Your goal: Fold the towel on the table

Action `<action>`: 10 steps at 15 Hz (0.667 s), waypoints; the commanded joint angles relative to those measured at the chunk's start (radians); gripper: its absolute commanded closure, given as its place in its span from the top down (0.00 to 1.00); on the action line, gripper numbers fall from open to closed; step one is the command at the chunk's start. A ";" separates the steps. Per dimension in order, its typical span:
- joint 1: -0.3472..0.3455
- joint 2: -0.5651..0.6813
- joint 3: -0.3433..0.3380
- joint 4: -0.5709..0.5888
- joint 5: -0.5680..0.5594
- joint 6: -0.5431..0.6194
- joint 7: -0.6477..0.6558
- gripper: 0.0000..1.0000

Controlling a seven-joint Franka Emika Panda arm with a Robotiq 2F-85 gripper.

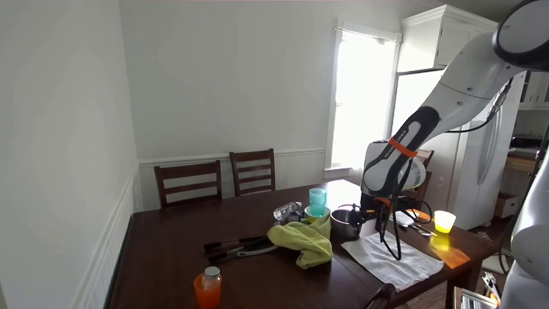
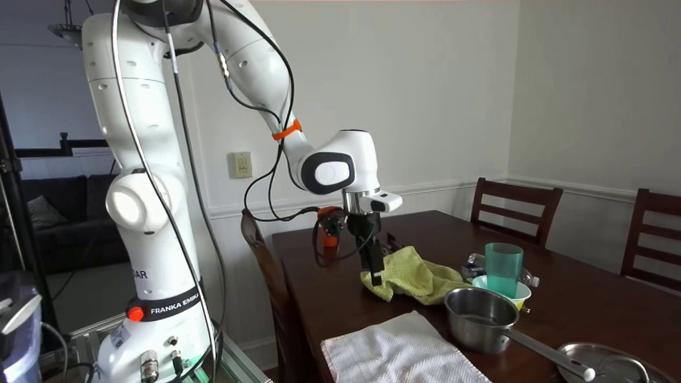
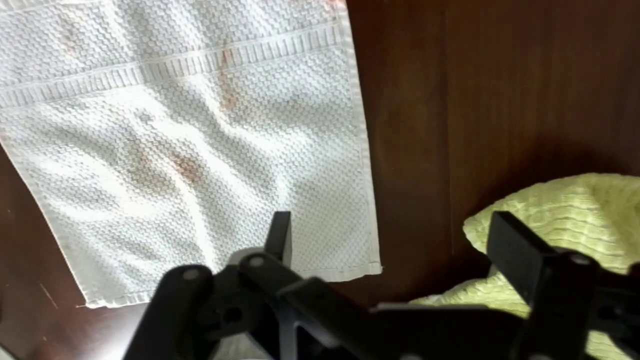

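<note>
A white textured towel lies spread out and slightly wrinkled on the dark wooden table [image 1: 257, 283]. It shows in both exterior views [image 1: 392, 262] [image 2: 401, 348] and in the wrist view [image 3: 190, 150], with some reddish-brown stains. A crumpled yellow-green towel [image 1: 306, 244] lies beside it, apart from it; it also shows in the wrist view [image 3: 600, 215]. My gripper [image 3: 392, 217] is open and empty above the table. In the wrist view one finger overlaps the white towel's near corner and the other overlaps the green towel. In an exterior view the gripper [image 2: 375, 274] appears in front of the green towel.
A steel pot [image 2: 481, 319] stands close to both towels, its handle pointing toward a metal lid [image 2: 612, 361]. A teal cup [image 2: 503, 271] in a bowl and a plastic bottle [image 1: 287, 210] stand behind. Dark-handled utensils [image 1: 240, 248], an orange cup [image 1: 208, 294] and a yellow cup [image 1: 444, 222] are also there.
</note>
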 commanded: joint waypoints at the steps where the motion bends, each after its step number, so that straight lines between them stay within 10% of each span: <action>1: 0.024 0.034 -0.033 0.013 0.003 0.022 -0.002 1.00; 6: 0.034 0.113 -0.051 0.052 0.010 0.052 -0.008 1.00; 10: 0.075 0.264 -0.150 0.150 -0.107 0.084 0.279 1.00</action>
